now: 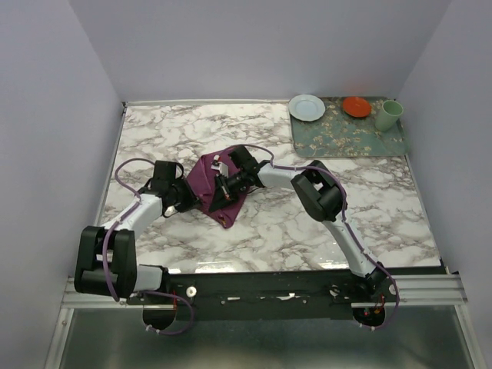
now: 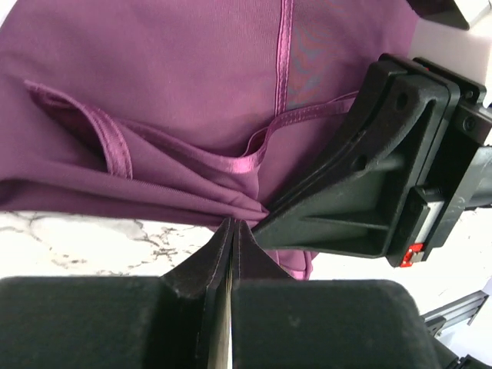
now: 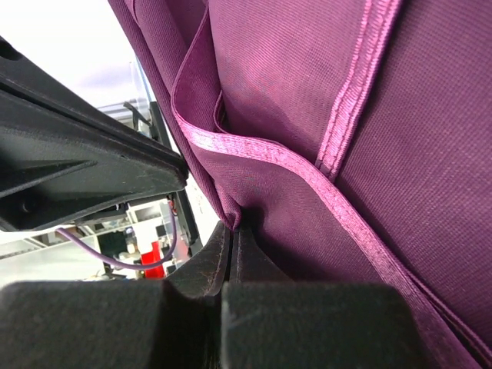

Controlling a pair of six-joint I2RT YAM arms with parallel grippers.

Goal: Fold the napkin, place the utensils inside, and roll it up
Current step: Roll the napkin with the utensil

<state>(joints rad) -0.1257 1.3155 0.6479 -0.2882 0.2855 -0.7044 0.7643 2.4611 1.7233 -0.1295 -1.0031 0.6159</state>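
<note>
The plum-purple napkin [image 1: 209, 178] lies bunched and folded in the middle of the marble table, between the two grippers. My left gripper [image 1: 189, 197] is at its left edge, shut, with a fold of the napkin [image 2: 192, 115] pinched at the fingertips [image 2: 217, 244]. My right gripper [image 1: 221, 186] reaches in from the right and is shut on another fold of the napkin [image 3: 323, 92] at its fingertips [image 3: 250, 250]. The two grippers are almost touching; the right gripper's black body [image 2: 369, 177] fills the right of the left wrist view. The knife is not in view.
A green floral mat [image 1: 350, 134] lies at the back right, carrying a pale blue plate [image 1: 307, 107], an orange-red bowl [image 1: 356, 106] and a green cup [image 1: 389, 115]. Walls close in the table at the back and sides.
</note>
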